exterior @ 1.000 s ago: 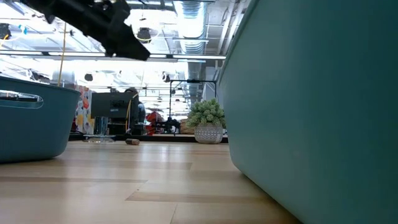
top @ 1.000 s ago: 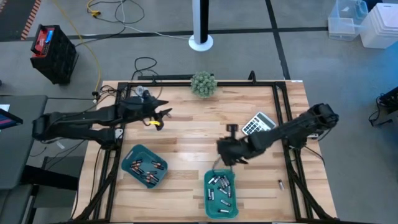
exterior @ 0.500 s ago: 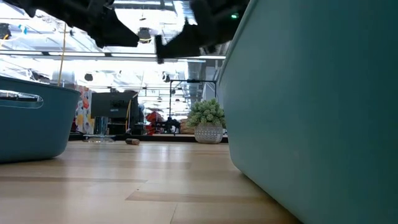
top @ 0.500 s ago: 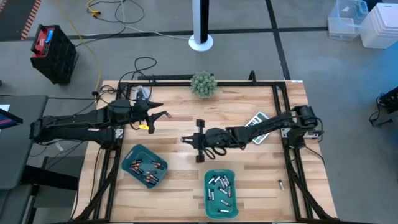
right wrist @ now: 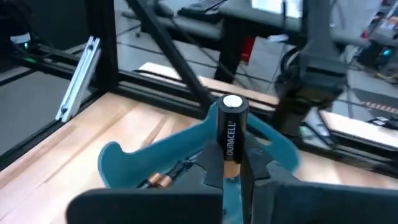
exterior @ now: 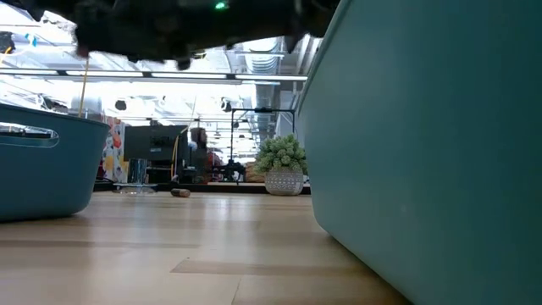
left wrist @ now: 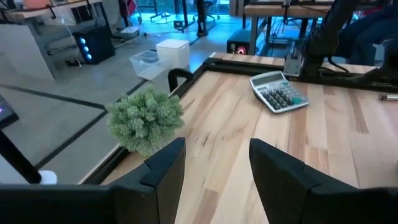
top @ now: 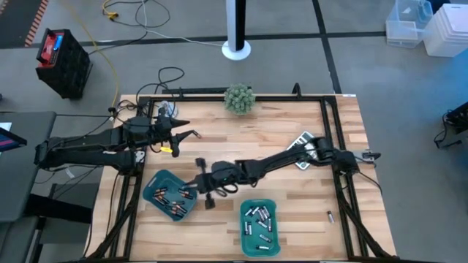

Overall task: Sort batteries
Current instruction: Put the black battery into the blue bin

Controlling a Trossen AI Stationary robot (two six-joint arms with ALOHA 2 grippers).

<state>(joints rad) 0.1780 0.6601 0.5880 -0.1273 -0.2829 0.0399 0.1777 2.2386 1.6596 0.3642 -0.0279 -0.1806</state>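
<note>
stretching across from the bench's right, right gripper [top: 202, 191] pinches a dark battery [right wrist: 229, 138] beside the left tray [top: 170, 194]; left gripper [top: 186, 136] spread; two strays remain.

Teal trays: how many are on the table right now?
2. The left tray sits near the table's front-left with dark batteries; the right tray sits at the front centre with silvery batteries.
</note>
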